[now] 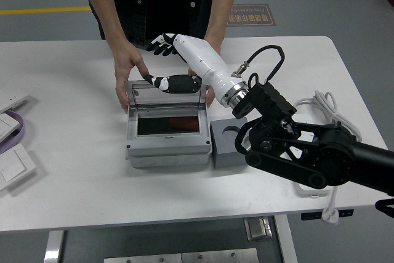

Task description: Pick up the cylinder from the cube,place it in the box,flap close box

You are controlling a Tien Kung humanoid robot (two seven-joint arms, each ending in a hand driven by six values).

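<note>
From the head view, over the white worktop [74, 170]: grey box [167, 146] near the middle, lid [166, 92] standing upright at the far side, dark interior showing a faint reddish shape, perhaps the cylinder [178, 122], though too dim to tell for sure. Just right of the box, touching or nearly so, grey cube [229, 144] with an empty round recess on top. Right robot hand [169, 60] reaching in from the lower right on a white forearm, raised above the lid's top edge, fingers spread loosely, holding nothing; black thumb and palm part lying along the upper rim of the lid. Black arm linkage low at right, beside the cube. At the far edge, a person in dark clothes, one hand [128, 69] gripping the lid's left corner, the other hand [211, 93] mostly hidden behind the white forearm at the lid's right corner. White power strip [300, 129] with coiled cable [332, 118] at the right, well apart from the box. Wall switch plates [13, 163] at the left edge. Left arm nowhere in view.
</note>
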